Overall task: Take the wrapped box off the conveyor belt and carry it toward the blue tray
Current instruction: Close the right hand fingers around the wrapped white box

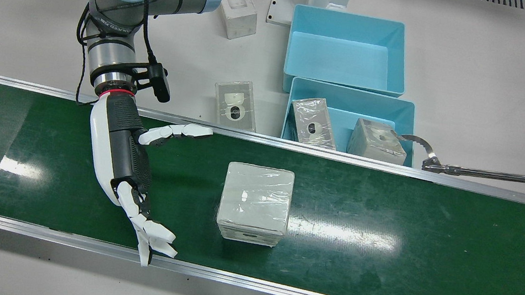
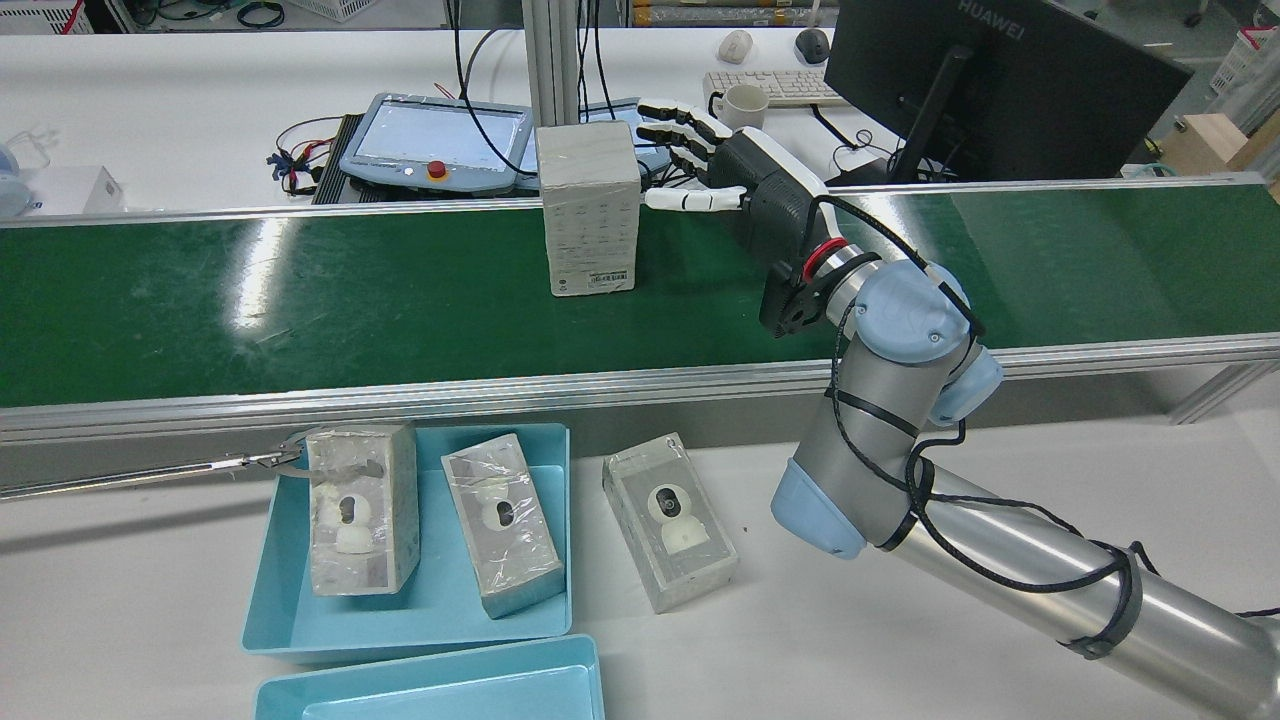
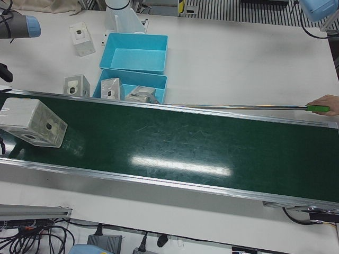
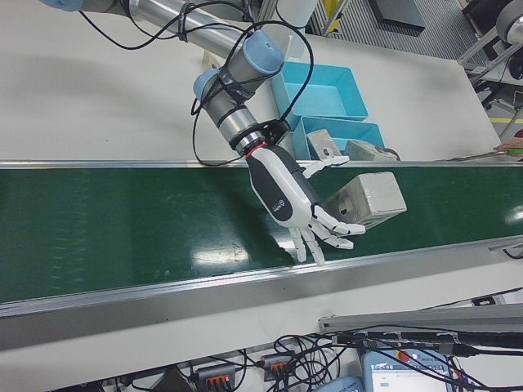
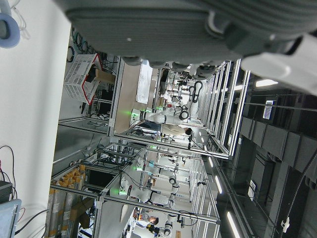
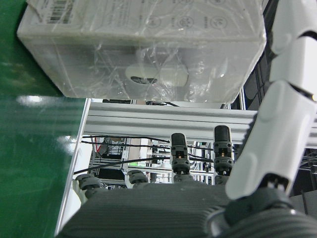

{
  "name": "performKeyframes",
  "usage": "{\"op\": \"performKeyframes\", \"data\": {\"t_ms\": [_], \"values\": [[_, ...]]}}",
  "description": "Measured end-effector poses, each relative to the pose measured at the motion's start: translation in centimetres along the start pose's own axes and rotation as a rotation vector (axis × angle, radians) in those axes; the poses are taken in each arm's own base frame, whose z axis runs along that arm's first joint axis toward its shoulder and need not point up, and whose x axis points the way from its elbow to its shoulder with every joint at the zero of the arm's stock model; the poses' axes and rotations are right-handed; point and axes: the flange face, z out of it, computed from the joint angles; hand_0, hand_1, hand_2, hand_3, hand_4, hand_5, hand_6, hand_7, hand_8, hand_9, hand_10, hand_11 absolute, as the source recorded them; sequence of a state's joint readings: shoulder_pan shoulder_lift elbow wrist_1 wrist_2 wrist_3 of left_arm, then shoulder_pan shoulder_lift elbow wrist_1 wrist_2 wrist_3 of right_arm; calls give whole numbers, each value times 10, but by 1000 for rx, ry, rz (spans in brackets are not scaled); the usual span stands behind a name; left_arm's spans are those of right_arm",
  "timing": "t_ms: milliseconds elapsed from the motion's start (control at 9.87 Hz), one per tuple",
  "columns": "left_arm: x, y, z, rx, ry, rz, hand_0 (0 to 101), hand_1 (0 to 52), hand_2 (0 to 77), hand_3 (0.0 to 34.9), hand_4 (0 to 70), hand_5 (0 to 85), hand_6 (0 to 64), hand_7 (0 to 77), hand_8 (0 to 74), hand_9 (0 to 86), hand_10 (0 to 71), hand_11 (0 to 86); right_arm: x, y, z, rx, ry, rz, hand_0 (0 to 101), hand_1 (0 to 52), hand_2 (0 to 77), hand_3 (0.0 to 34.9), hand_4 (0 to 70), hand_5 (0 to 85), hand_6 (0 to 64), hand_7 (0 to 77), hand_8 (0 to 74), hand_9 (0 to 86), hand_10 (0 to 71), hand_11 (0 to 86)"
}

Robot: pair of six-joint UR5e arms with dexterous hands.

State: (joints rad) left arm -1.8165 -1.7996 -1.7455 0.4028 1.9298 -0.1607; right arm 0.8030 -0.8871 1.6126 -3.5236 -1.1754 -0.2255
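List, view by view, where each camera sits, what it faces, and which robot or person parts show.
Front view: overhead; conveyor belt, wrapped box, right hand open beside it.
Rear view: behind the arms; same box, right hand, blue tray.
Left-front view: belt's left half; a person's hand holding a rod.
Right-front view: right arm over the belt.
Left hand view: aimed at the hall; only the left hand.
Right hand view: box close.
Most share the box.

The left hand is showing only as a dark blur along its own camera's top edge, so its fingers' pose cannot be told. In the right hand view, the wrapped box is running off the top edge.
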Motion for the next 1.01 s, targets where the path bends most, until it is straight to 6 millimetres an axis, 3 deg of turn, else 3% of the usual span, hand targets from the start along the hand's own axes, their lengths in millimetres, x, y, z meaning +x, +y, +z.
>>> {"op": "performKeyframes", "data": {"t_ms": [811, 912, 1014], "values": [[0, 0, 0, 0, 0, 0, 0, 0, 11, 0, 0, 5, 0, 5, 5, 0, 5, 0, 2, -1, 2, 3, 1, 2, 408, 93, 169, 301, 142, 245, 0, 191, 0, 27, 27, 44], [0, 0, 0, 0, 0, 0, 0, 0, 11, 0, 5, 5, 0, 5, 5, 0, 5, 0, 2, -1, 2, 2, 1, 4, 413, 115, 245, 301, 202, 284, 0, 196, 0, 27, 49, 82], [0, 0, 0, 0, 0, 0, 0, 0, 11, 0, 5, 5, 5, 5, 5, 0, 5, 0, 2, 0, 3, 1, 0, 7, 425, 87, 305, 303, 240, 338, 93, 295, 5, 82, 104, 158]]}}
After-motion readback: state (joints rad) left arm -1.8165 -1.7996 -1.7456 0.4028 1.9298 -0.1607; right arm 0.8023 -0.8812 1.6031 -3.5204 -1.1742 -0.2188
